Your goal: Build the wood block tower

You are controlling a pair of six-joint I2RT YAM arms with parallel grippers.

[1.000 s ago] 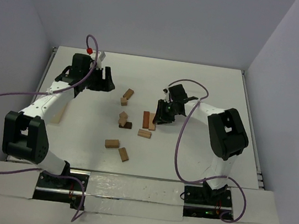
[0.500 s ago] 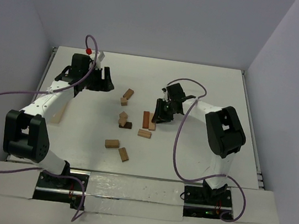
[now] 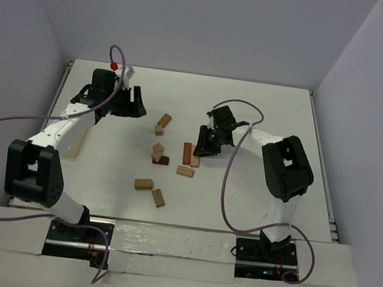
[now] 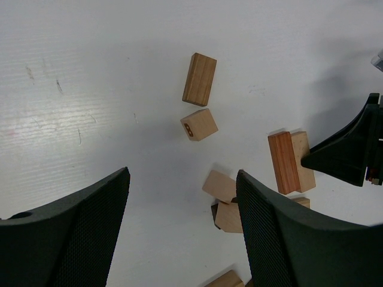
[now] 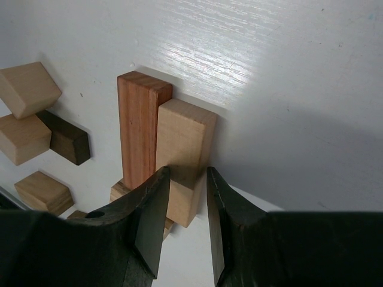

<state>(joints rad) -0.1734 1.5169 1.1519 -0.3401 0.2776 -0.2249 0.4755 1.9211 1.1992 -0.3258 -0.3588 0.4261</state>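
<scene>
Right gripper (image 5: 187,173) is what I check first. Its fingers (image 5: 149,221) stand close together with only a narrow slot between them, set over the near end of a tan block (image 5: 182,143). I cannot tell from my screens whether they are pinching it or only hanging above it. That tan block lies flat on the table (image 5: 287,72), its long side touching a reddish-brown block (image 5: 140,119) that lies parallel to it. Over on the far left side, the left gripper (image 3: 130,100) has its jaws spread wide and holds nothing; between its two black fingers (image 4: 72,239) I see tabletop and a few tan blocks. The tower (image 3: 159,153) sits near the middle of the table, between the two arms. It has a dark brown block (image 5: 67,139) lowest and two tan pieces resting crookedly against and over it, so it looks more like a heap than a neat stack. Beyond it lie a long tan block (image 4: 199,79) and a short stub (image 4: 199,124) just beside its end. A lone tan block (image 3: 185,171) lies just nearer me than the pair at the right gripper. A front tan block (image 3: 144,184) and a frontmost tan block (image 3: 159,197) lie near each other, closer to the arm bases. A pale wooden box (image 3: 75,143) shows partly under the left arm.
</scene>
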